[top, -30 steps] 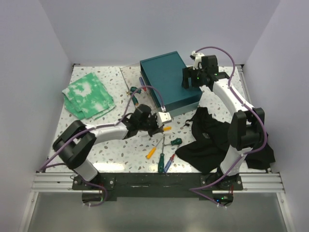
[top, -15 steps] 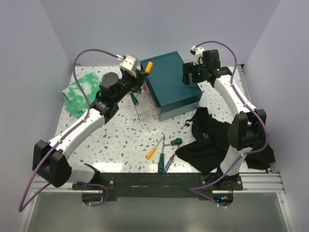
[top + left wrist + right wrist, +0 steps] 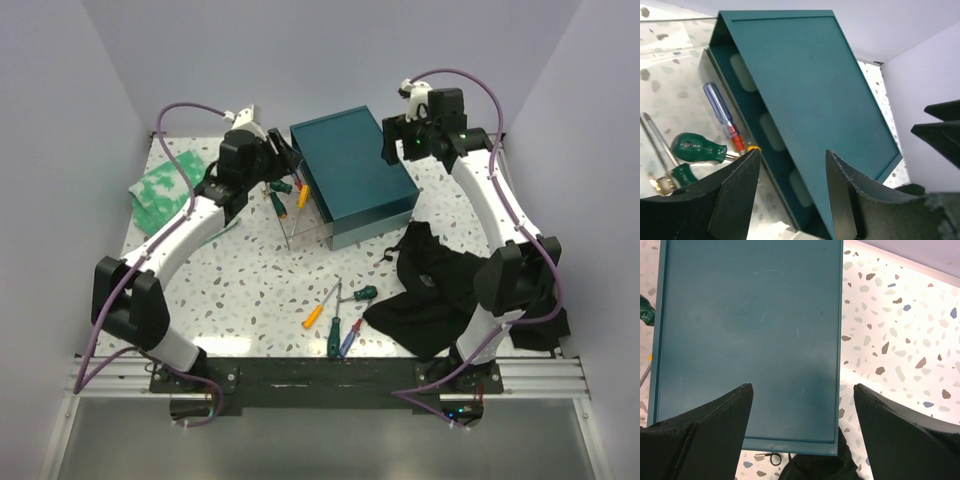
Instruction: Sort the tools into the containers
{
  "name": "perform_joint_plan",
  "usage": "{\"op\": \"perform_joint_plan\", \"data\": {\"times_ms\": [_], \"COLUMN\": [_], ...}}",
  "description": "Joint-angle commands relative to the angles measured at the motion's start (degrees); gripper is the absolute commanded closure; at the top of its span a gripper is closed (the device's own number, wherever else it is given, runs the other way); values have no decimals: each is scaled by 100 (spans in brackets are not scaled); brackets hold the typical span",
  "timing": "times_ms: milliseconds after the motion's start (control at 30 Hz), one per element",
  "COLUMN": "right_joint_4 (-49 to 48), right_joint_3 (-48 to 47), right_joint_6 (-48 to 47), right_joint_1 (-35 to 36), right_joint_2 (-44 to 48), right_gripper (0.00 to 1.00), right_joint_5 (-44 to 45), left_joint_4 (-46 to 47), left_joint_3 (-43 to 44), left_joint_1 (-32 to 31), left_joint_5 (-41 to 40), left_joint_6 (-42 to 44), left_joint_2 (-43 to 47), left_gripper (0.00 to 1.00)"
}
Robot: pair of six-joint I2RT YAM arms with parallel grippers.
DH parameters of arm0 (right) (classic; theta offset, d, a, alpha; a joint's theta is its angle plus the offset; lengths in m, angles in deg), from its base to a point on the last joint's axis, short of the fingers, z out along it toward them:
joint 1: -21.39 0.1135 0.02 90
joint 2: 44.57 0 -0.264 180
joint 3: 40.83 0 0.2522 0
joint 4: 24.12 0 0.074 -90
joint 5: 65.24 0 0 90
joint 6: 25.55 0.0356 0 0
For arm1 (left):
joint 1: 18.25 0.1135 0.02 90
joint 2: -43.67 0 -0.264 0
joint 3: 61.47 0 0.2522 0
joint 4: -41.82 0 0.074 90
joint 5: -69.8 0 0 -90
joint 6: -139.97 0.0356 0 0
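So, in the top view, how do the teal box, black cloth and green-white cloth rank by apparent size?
Black cloth and teal box: too alike to rank; the right arm covers part of the cloth.
Green-white cloth: smallest, partly under the left arm.

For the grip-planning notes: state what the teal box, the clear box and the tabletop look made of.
Teal box: matte, faintly scratched top; painted metal or hard plastic, unclear. Clear box: probably plastic; thin see-through walls. Tabletop: smooth, speckled terrazzo look; stone or laminate.
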Motion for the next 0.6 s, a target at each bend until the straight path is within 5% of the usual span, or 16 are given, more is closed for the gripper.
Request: {"op": "perform_joint_plan", "data": {"times_ms": [0, 133, 200, 267, 367, 433, 567], "right_joint_4": [38, -225, -226, -173, -225, -234, -234], "right_joint_3": [-284, 293, 514, 796, 1209, 1411, 1657], "right_joint_6": [218, 342, 342, 220, 131, 131, -10], "right_joint_1": [8, 16, 16, 25, 25, 16, 16], "right_joint_2": [171, 566, 785, 1049, 1410, 1655, 1998], "right_gripper": [15, 15, 15, 15, 15, 15, 15], "right_joint_5": [-221, -143, -150, -239, -116, -107, -55], "left_joint_4": [177, 1186, 1067, 373, 617, 208, -411], "left_joint_3": [-102, -830, -1358, -1865, -3007, -3283, -3836], "left_joint_1": [13, -66, -441, -820, -1147, -1234, -1761], "left_joint_5": [293, 2930, 3460, 3489, 3691, 3560, 3016], "left_joint_6": [1319, 2720, 3272, 3801, 4137, 4461, 5323], "left_joint_2": [821, 1575, 1831, 2191, 2789, 2869, 3001], "left_gripper": [40, 44, 43, 43, 45, 53, 52]}}
